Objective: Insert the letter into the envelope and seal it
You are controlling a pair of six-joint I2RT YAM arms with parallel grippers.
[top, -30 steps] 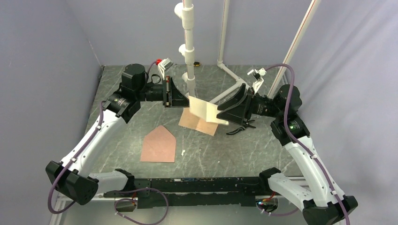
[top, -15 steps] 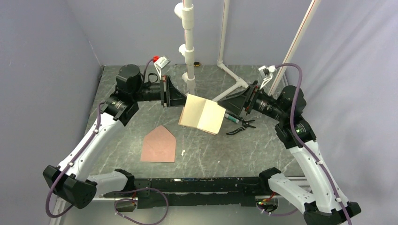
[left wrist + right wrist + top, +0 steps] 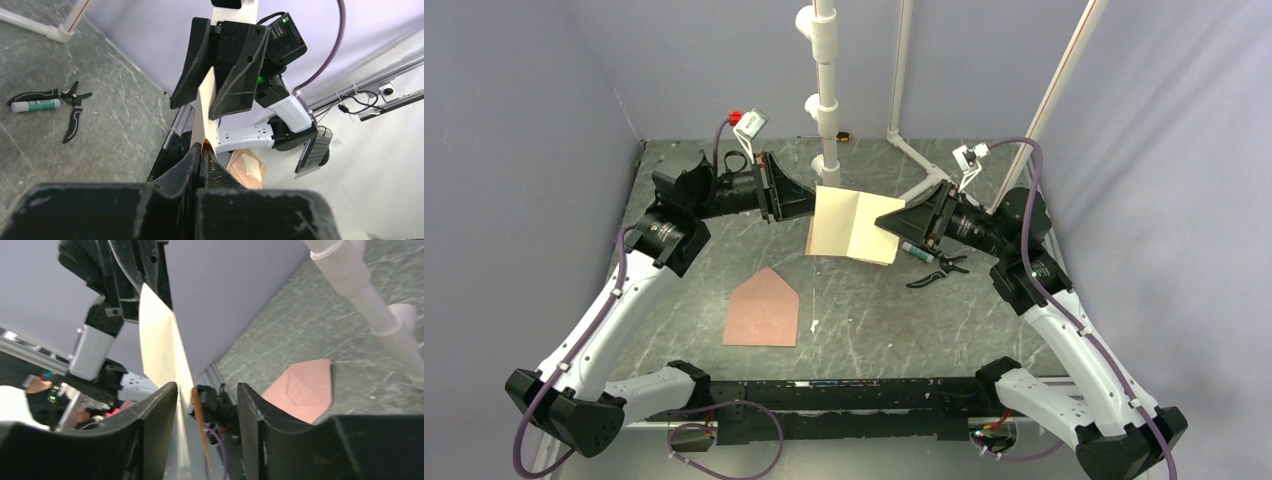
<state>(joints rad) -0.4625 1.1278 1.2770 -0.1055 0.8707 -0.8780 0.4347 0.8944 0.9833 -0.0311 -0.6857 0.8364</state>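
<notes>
Tan paper with a fold crease down its middle, the letter (image 3: 854, 224) hangs in the air over the table (image 3: 894, 330), stretched between the two arms. The left gripper (image 3: 200, 151) is clamped tight on one edge of it; in the left wrist view its fingers press together with the sheet rising out from between them. The right gripper (image 3: 206, 394) stands at the opposite edge with its jaws spread apart. The sheet's edge sits in the gap between them, and neither finger clearly touches the paper.

The envelope (image 3: 764, 309) lies flat on the table, nearer the arm bases and well apart from the letter and both grippers. Its pointed flap is laid open and aims toward the far wall.

By count:
- One letter and one envelope.
- One pair of pliers (image 3: 940, 268) and one glue stick (image 3: 918, 251). They lie just beside each other on the table, under the right arm.
- One small white scrap (image 3: 812, 325), near the envelope's right edge.
- A white pipe stand (image 3: 826, 95), rising behind the letter at the far side.
</notes>
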